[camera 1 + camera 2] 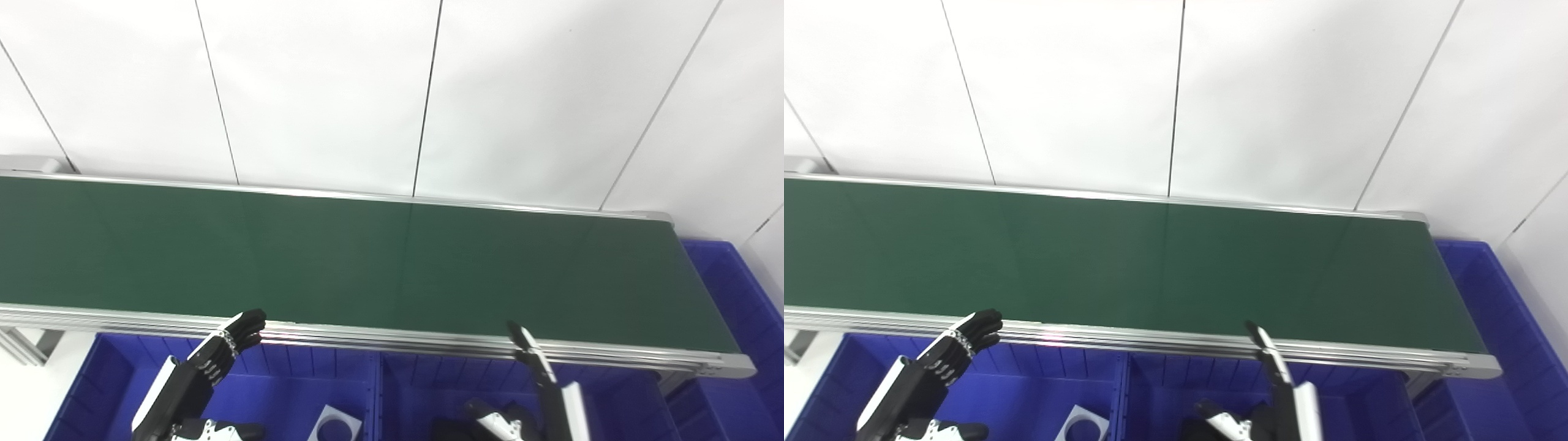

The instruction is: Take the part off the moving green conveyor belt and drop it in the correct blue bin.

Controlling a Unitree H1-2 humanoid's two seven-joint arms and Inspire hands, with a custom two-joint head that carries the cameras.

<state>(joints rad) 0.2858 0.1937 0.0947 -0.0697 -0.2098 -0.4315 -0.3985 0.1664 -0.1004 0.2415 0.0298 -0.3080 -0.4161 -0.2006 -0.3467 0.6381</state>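
In the left eye view, the green conveyor belt (367, 257) runs across the frame with bare green surface from end to end; no part lies on it. Below its near rail sit blue bins: a left bin (288, 392) and a right bin (618, 398) side by side, with another blue bin (735, 294) past the belt's right end. A white block with a round hole (334, 424) rests in the left bin near the divider. The left hand (211, 358) hangs above the left bin, its fingers extended together toward the rail, holding nothing. The right hand (539, 392) hovers above the right bin, fingers stretched edge-on toward the belt and thumb spread out to the left, also empty. In the right eye view, the same scene shows slightly shifted: the belt (1127, 263) carries nothing, the left hand (937, 364) hangs empty over its bin, the right hand (1274, 392) points up at the rail, and the white block (1082, 424) lies at the bottom edge.
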